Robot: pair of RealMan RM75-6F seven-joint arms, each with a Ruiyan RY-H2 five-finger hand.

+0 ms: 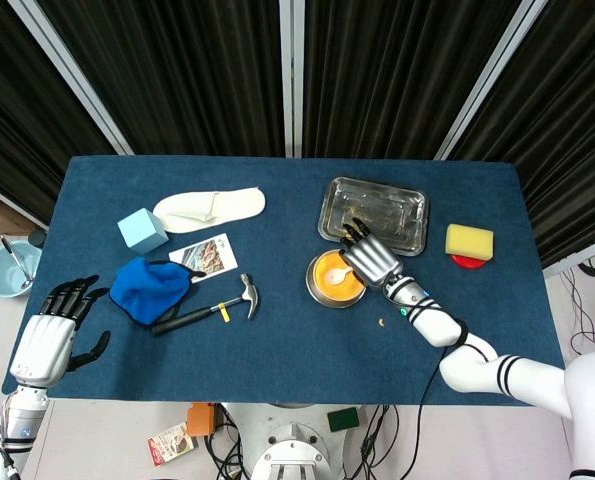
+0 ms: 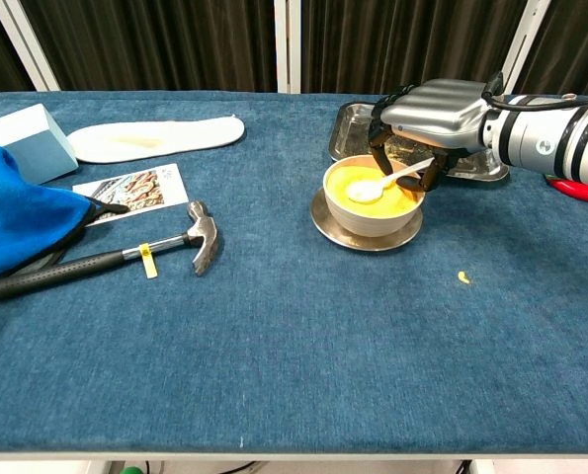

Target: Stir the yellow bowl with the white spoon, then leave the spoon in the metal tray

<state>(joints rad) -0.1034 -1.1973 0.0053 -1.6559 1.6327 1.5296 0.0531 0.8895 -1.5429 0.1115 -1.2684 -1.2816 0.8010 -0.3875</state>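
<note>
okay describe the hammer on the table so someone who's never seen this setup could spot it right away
On the blue table, look at the left half, in front of the photo card and beside the crumpled blue cloth. The hammer lies flat there, its black handle just in front of the cloth's edge. It alone has a metal claw head and yellow handle tag.

spoon [image 2: 384, 183] sits in the bowl [image 2: 371, 197], tray [image 1: 373, 212] right behind it, hammer [image 2: 106, 257] way off left, slipper [image 1: 209, 209] behind that.
</note>
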